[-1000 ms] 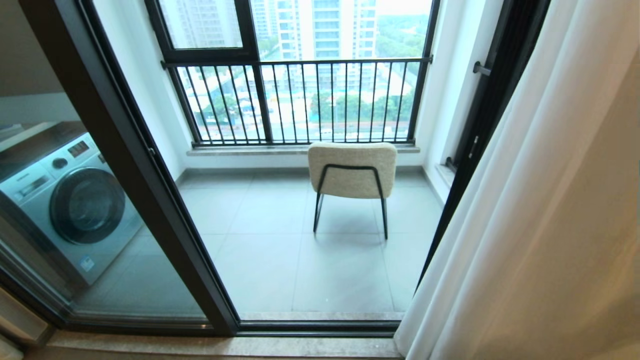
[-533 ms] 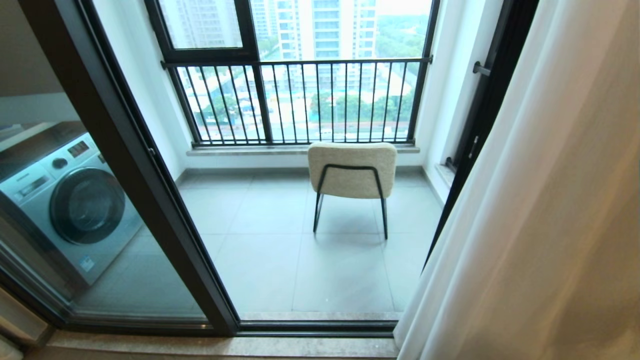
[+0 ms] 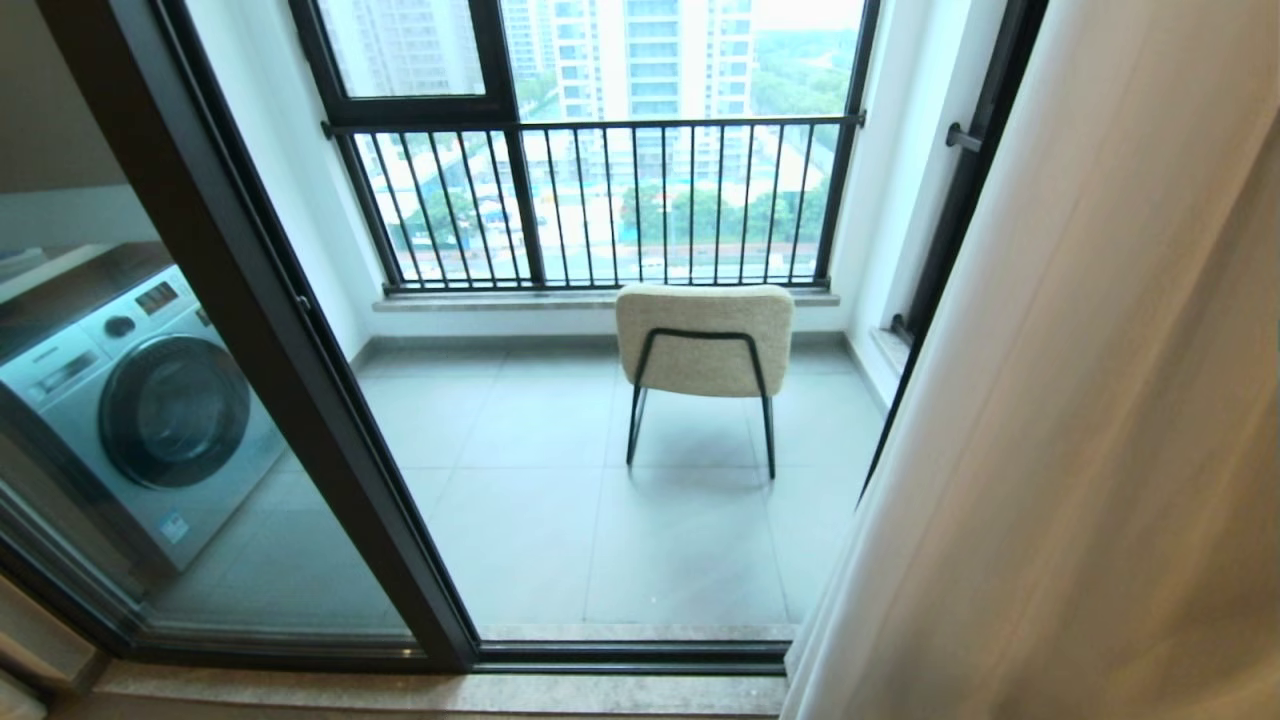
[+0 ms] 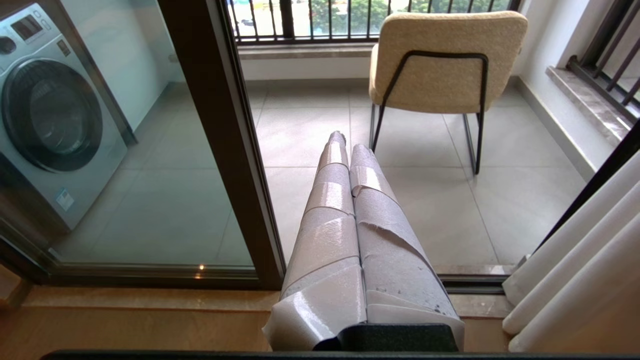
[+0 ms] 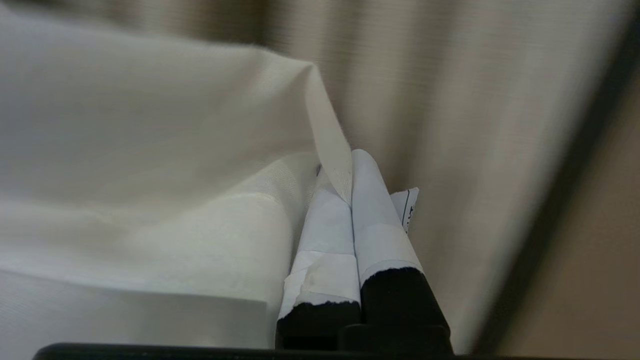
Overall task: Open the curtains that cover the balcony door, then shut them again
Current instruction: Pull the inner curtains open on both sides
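Your sheer curtains are hanging bunched at the right side of the balcony door, leaving its opening uncovered. Beyond the dark frame, a cream chair is standing on the grey tiles before the black railing, and a washing machine is showing through the left glass. Your right gripper is pinching a hemmed curtain edge between pressed-together, taped fingers. Your left gripper is pointing at the doorway, fingers together, holding nothing.
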`<state>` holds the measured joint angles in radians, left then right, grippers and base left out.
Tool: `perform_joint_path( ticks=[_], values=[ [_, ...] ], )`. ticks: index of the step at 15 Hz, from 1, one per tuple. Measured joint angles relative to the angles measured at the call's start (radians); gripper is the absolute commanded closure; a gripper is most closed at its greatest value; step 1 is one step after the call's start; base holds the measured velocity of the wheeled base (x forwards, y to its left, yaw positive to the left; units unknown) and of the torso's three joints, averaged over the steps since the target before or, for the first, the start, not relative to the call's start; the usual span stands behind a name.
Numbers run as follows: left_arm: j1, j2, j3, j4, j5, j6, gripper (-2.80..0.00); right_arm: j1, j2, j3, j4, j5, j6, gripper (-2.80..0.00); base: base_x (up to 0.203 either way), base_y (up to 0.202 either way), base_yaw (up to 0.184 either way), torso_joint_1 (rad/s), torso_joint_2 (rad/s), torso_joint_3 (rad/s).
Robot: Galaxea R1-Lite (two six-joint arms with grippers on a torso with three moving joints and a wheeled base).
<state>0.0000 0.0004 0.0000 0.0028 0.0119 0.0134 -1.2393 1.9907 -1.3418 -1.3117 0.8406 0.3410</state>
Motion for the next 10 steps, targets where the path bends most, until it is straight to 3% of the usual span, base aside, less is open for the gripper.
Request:
perform_joint_path(
  ticks=[3,10],
  values=[
    [0.000,0.000,0.000,0.000,0.000,0.000,0.00,0.041,-0.077,0.116,0.001,0.079,0.008,0.00,0.000,0.000,0.000,0.000,0.00,0.000],
    [0.000,0.000,0.000,0.000,0.000,0.000,0.00,0.234,-0.230,0.340,0.006,0.116,0.010,0.00,0.000,0.000,0.000,0.000,0.00,0.000]
  ],
)
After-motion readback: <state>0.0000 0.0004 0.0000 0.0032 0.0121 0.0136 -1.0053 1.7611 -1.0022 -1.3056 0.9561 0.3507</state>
